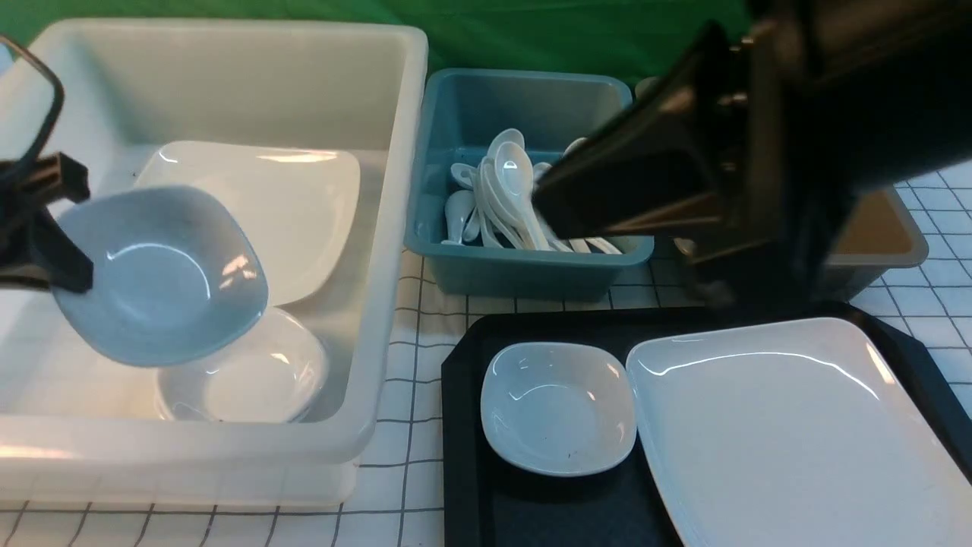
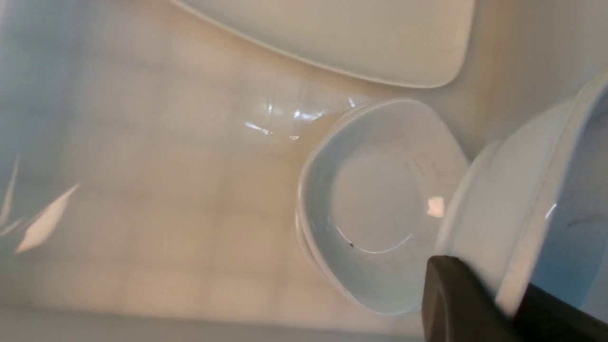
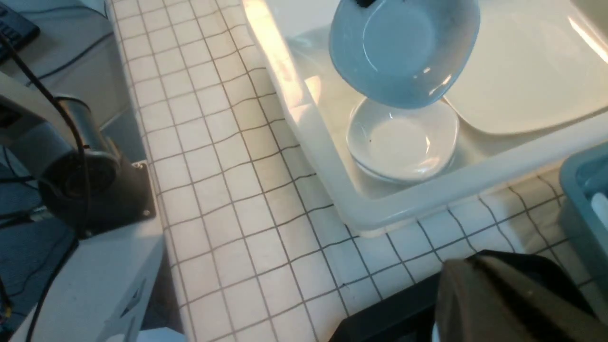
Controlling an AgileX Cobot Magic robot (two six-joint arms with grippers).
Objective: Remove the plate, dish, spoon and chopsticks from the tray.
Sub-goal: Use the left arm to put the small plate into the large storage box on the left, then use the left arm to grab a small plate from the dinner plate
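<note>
My left gripper [image 1: 67, 228] is shut on the rim of a small squarish white dish [image 1: 163, 277] and holds it tilted over the white bin [image 1: 395, 190], above stacked small dishes [image 1: 258, 380]. The left wrist view shows the pinched rim [image 2: 522, 190]. The black tray [image 1: 463, 425] holds another small dish [image 1: 558, 406] and the large white plate [image 1: 790, 433]. My right gripper [image 1: 543, 201] hangs shut above the tray's far edge, near the blue bin, with nothing seen in it. No spoon or chopsticks show on the tray.
The twin plate [image 1: 281, 205] lies in the white bin. A blue bin [image 1: 524, 270] holds several white spoons [image 1: 501, 190]. A brown bin [image 1: 881, 235] stands at the right, partly behind my right arm. Checked cloth covers the table.
</note>
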